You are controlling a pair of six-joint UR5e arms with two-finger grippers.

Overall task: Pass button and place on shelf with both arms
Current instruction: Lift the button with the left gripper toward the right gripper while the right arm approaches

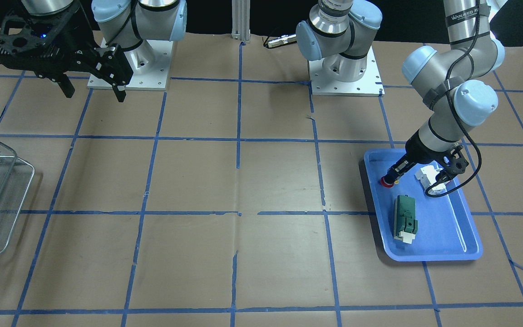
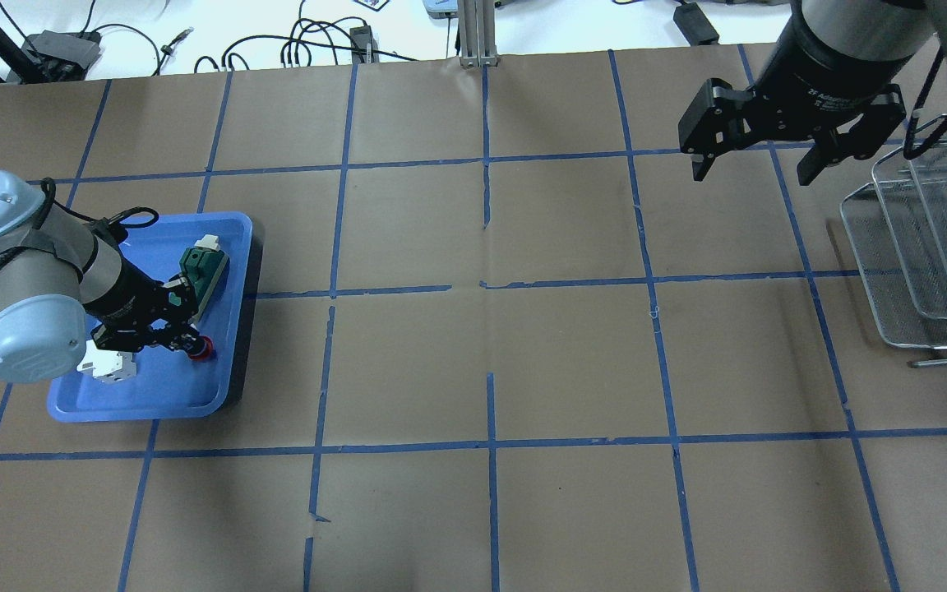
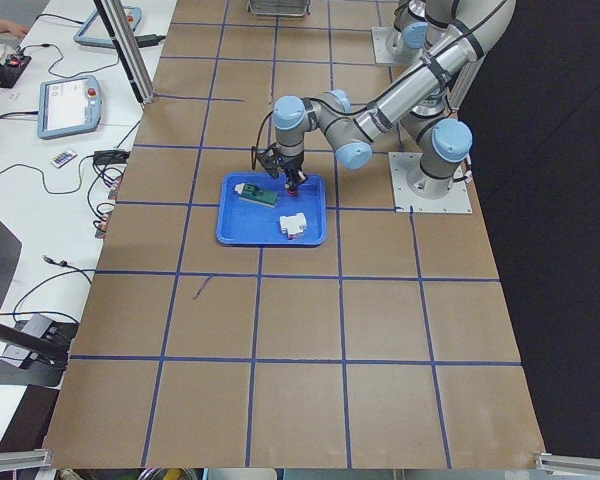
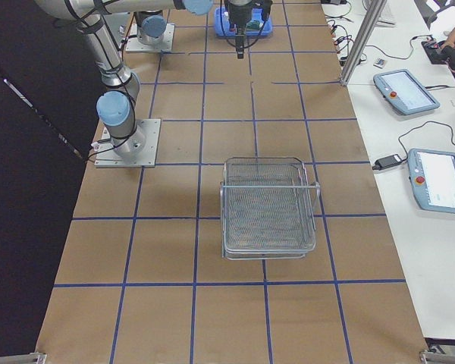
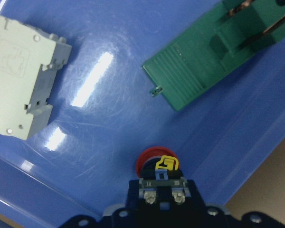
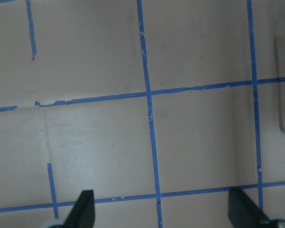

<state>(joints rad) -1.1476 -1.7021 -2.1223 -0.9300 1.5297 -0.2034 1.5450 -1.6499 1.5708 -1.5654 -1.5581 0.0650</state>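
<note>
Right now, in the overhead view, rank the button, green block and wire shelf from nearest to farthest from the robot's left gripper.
1. Button, at the left gripper fingertips, in the tray.
2. Green block, same tray, far end.
3. Wire shelf, far right edge.

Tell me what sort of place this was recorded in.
Most likely a robotics lab workcell: a left arm and a right arm bolted to a paper-covered table gridded with blue tape, with teach pendants and loose cables on the white bench alongside.
</note>
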